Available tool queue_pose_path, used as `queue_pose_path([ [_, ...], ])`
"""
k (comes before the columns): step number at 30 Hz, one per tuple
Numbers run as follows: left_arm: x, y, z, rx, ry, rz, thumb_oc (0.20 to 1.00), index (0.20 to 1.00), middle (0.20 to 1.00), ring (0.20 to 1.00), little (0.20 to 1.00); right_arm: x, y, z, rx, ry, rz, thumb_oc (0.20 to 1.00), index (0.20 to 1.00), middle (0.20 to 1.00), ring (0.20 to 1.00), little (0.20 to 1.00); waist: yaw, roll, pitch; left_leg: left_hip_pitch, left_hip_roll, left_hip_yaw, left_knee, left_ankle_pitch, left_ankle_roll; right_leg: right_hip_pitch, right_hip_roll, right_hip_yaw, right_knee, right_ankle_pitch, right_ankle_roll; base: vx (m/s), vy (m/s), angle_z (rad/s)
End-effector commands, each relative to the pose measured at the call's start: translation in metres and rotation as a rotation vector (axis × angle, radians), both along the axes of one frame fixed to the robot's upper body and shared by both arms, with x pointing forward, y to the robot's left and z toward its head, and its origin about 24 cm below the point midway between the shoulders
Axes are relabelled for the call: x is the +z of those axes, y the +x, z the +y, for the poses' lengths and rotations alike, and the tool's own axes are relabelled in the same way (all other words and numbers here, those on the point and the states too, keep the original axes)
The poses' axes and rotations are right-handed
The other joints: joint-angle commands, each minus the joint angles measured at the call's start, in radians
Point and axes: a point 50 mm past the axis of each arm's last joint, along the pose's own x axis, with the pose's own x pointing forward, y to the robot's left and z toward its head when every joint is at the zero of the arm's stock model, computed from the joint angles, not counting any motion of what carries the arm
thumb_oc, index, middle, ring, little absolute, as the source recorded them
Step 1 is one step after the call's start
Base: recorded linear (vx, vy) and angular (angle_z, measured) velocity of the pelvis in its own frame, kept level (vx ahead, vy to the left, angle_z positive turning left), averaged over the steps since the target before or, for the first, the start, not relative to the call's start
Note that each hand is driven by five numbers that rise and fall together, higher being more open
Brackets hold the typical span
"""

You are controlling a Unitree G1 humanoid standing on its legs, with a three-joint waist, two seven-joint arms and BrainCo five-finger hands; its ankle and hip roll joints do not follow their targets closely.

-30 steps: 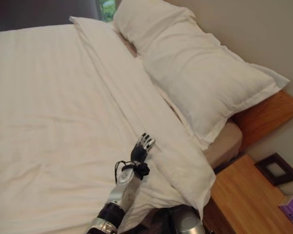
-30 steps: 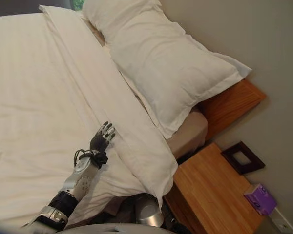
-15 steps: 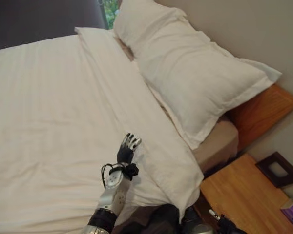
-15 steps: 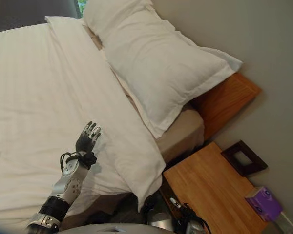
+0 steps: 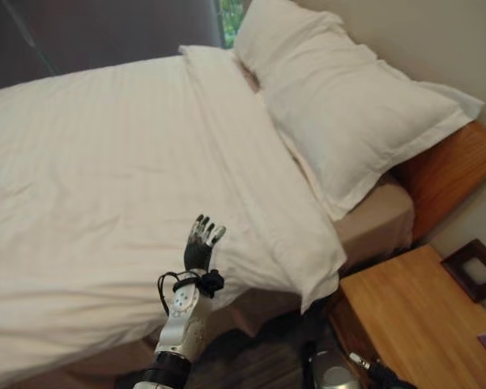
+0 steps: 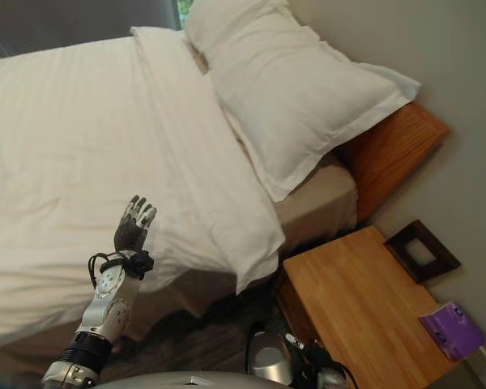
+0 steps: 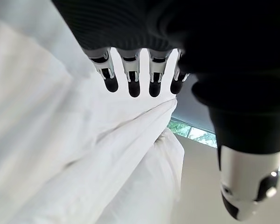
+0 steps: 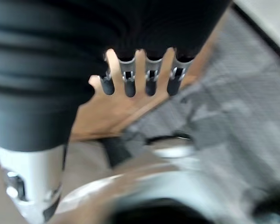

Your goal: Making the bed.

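A white striped duvet [image 5: 105, 162] covers the bed, with its top band [image 5: 263, 182] folded back below two white pillows [image 5: 348, 105] that lean on the wooden headboard [image 5: 458, 162]. The band's corner [image 5: 320, 271] hangs over the near side of the bed. My left hand [image 5: 200, 243] is raised over the duvet's near edge, fingers nearly level, open and holding nothing. In the left wrist view its fingers [image 7: 133, 84] point toward the fold's ridge [image 7: 130, 140]. My right hand [image 8: 149, 79] hangs low beside the bed, open and holding nothing, over the nightstand's wood.
A bare strip of tan mattress [image 5: 381, 219] shows under the near pillow. A wooden nightstand [image 5: 421, 324] stands right of the bed with a dark picture frame [image 5: 474, 271] and a purple tissue box [image 6: 454, 328]. Dark floor runs along the bed's near side.
The camera has pulled back and turned, so the bed's near side and floor show. My left hand has come away from the folded band toward the near edge.
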Motion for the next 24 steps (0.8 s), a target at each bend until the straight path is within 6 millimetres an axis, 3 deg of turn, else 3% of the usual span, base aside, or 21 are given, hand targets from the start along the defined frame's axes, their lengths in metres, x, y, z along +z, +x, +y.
queue_pose_path([
  [1,0.028,0.000,0.007,-0.052,0.118,-0.151,1.000,1.000,1.000,1.000,1.000,0.004,0.025,0.038,0.052,0.108,-0.096,1.000,1.000,1.000,1.000,1.000,-0.021,-0.016,0.018,-0.002,0.040,0.009,-0.019,0.006,0.059,0.010,0.020,0.099,-0.149,0.126,0.135,-0.41,0.113,-0.37],
  [4,0.033,-0.001,0.012,-0.058,0.148,-0.175,1.000,1.000,1.000,1.000,1.000,0.004,0.021,0.042,0.014,0.151,-0.107,1.000,1.000,1.000,1.000,1.000,-0.001,-0.005,0.019,-0.045,0.025,0.026,-0.038,0.047,0.078,0.083,0.032,0.131,-0.106,0.051,0.110,-0.33,0.106,-0.40],
  [6,0.032,-0.003,0.018,-0.045,0.159,-0.169,1.000,1.000,1.000,1.000,1.000,0.002,0.015,0.041,-0.037,0.174,-0.097,1.000,1.000,1.000,1.000,1.000,0.009,-0.009,-0.001,-0.065,0.014,0.036,-0.047,0.058,0.075,0.130,0.024,0.134,-0.142,0.040,0.101,-0.14,0.048,-0.22],
  [7,0.034,0.002,0.027,0.010,0.177,-0.163,0.366,0.366,0.366,0.366,0.366,-0.001,0.006,0.037,-0.085,0.167,-0.066,1.000,1.000,1.000,1.000,1.000,0.011,-0.012,-0.020,-0.070,0.006,0.048,-0.048,0.059,0.073,0.168,0.016,0.127,-0.206,0.028,0.099,0.00,0.041,-0.44],
  [8,0.032,0.001,0.032,0.022,0.190,-0.157,0.200,0.200,0.200,0.200,0.200,-0.003,-0.001,0.037,-0.110,0.166,-0.039,1.000,1.000,1.000,1.000,1.000,0.015,-0.012,-0.033,-0.067,0.004,0.062,-0.047,0.059,0.070,0.192,0.014,0.122,-0.253,0.029,0.101,0.08,0.006,-0.55],
  [12,0.045,-0.004,0.049,0.114,0.205,-0.217,0.200,0.200,0.200,0.200,0.200,-0.007,-0.017,0.030,-0.150,0.150,0.015,1.000,1.000,1.000,1.000,1.000,0.019,-0.006,-0.060,-0.054,0.013,0.106,-0.053,0.068,0.062,0.206,0.021,0.122,-0.312,0.044,0.102,0.06,-0.027,-0.49],
  [19,0.068,0.001,0.084,0.297,0.313,-0.287,0.200,0.200,0.200,0.200,0.200,-0.010,-0.037,0.019,-0.206,0.133,0.068,1.000,1.000,1.000,1.000,1.000,0.011,-0.008,-0.058,-0.054,0.036,0.094,-0.058,0.094,0.040,0.218,0.028,0.092,-0.315,0.024,0.095,0.07,-0.077,-0.02],
  [24,0.076,0.005,0.066,0.246,0.217,-0.354,0.200,0.200,0.200,0.200,0.200,-0.008,-0.035,0.010,-0.182,0.112,0.058,1.000,1.000,1.000,1.000,1.000,0.003,-0.001,-0.032,-0.079,0.057,0.103,-0.058,0.112,0.025,0.197,0.037,0.082,-0.315,0.008,0.088,0.02,-0.096,0.13],
])
